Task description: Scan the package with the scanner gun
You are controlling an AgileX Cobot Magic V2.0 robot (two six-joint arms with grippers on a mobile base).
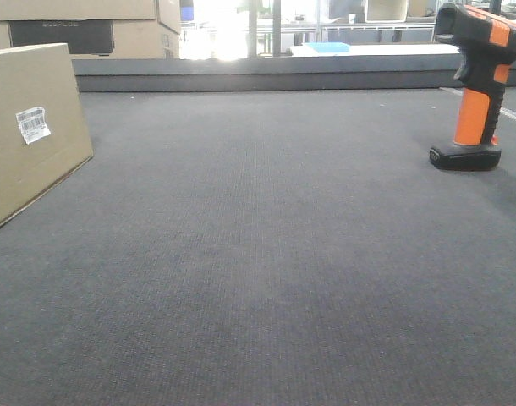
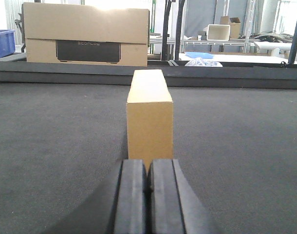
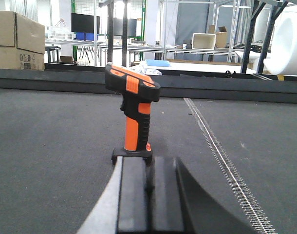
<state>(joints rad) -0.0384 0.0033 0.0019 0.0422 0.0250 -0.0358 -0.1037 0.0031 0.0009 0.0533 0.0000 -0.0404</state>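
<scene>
left gripper [image 2: 148, 168] showed only smooth black pads, pressed together and empty, near the box [image 2: 149, 124]'s narrow end. right gripper [image 3: 149, 170], likewise closed on nothing, hid part of the scanner [image 3: 134, 112]'s black foot. the tan cardboard box stood on edge on the dark woven mat [image 1: 258, 279], cropped at left, its white label [image 1: 33, 124] unreadable. the orange-handled scanner stood upright at right.

Warehouse-like workshop, stacked cardboard cartons [image 2: 85, 34], metal frame racks [image 3: 124, 29], blue plastic crate [image 2: 2, 43], dark monitor [image 3: 85, 23] on a bench, large white roll [image 3: 288, 44], grey carpeted tabletop [image 1: 266, 254]
</scene>
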